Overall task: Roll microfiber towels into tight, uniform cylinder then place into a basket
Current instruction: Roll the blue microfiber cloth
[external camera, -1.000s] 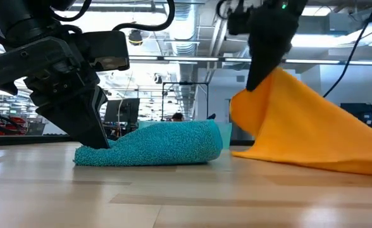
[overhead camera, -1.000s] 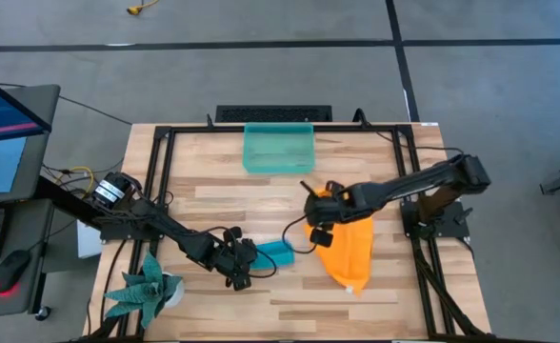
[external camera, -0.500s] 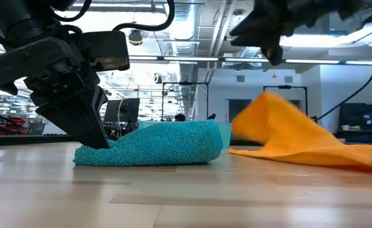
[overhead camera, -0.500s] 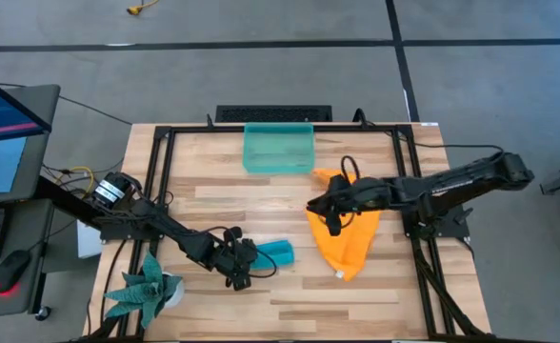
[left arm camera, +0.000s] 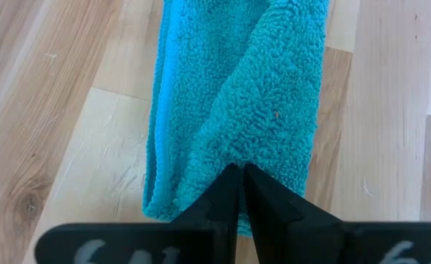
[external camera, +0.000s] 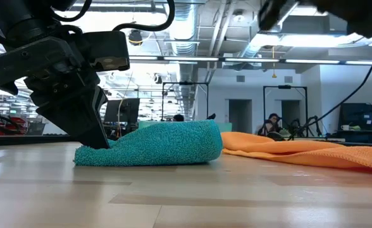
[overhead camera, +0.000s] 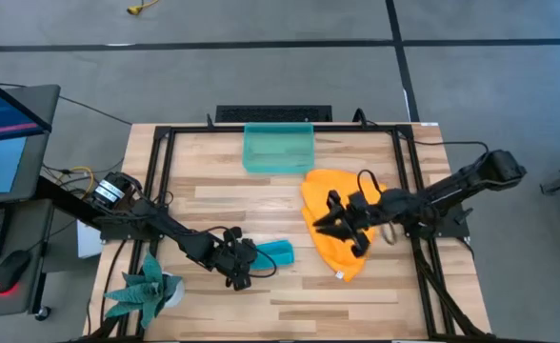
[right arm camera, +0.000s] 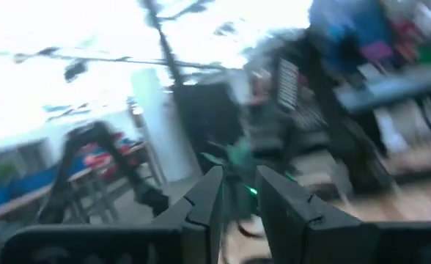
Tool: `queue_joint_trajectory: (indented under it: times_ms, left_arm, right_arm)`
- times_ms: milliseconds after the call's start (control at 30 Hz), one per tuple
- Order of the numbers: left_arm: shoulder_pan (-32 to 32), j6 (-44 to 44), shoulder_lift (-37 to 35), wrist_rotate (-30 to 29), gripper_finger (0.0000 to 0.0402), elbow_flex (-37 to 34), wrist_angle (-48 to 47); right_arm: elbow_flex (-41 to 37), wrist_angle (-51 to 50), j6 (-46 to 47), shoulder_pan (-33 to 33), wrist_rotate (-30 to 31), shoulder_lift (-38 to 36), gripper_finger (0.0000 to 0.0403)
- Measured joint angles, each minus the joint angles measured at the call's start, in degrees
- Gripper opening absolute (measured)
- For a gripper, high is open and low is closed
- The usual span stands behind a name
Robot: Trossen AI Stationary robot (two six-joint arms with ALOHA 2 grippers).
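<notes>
The teal towel lies near the table's front middle as a loose, partly rolled bundle, resting on its long side. My left gripper is shut on its left end. The orange towel lies spread flat on the table at the right. My right gripper hovers above it, open, with nothing between its fingers, and points roughly level. The translucent teal basket stands at the far middle. My left gripper pinches a raised fold of the teal towel near its left end between its two fingertips. The fingers come down slanting from the table's left, along the bundle. The towel lies on the table, slack.
A green spiky plant stands at the near left corner. A black metal frame runs around the tabletop. Bare wood lies between the towels and the basket. A person sits in the room beyond the table.
My right gripper has let go of the orange towel, tipped up from pointing down to about level, and risen higher above the towel. The towel, held up in a peak a second ago, has fallen and now lies flat and spread out.
</notes>
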Motion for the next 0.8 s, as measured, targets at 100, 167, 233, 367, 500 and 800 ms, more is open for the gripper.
queue_joint_trajectory:
  times_ms: [100,167,233,367,500,800]
  left_arm:
    - [0.0,0.0,0.0,0.0,0.002,0.0,0.0]
    - [0.0,0.0,0.0,0.0,0.002,0.0,0.0]
    - [0.0,0.0,0.0,0.0,0.002,0.0,0.0]
    - [0.0,-0.1,0.0,0.0,0.002,0.0,0.0]
    - [0.0,-0.3,0.0,0.0,0.002,0.0,0.0]
    - [0.0,-0.3,0.0,0.0,0.002,0.0,-0.3]
  right_arm:
    - [0.0,2.7,-8.9,3.4,-0.8,0.1,0.0107]
    - [0.1,0.7,-12.8,5.0,-0.8,0.1,0.0107]
    - [0.1,-2.5,-15.2,6.2,-0.8,0.1,0.0107]
    - [0.0,-8.9,-15.7,7.3,0.3,3.1,0.0107]
    - [1.7,-8.3,-18.9,7.8,4.0,9.1,0.0107]
    - [15.4,-15.1,-29.7,7.9,5.2,24.9,0.0136]
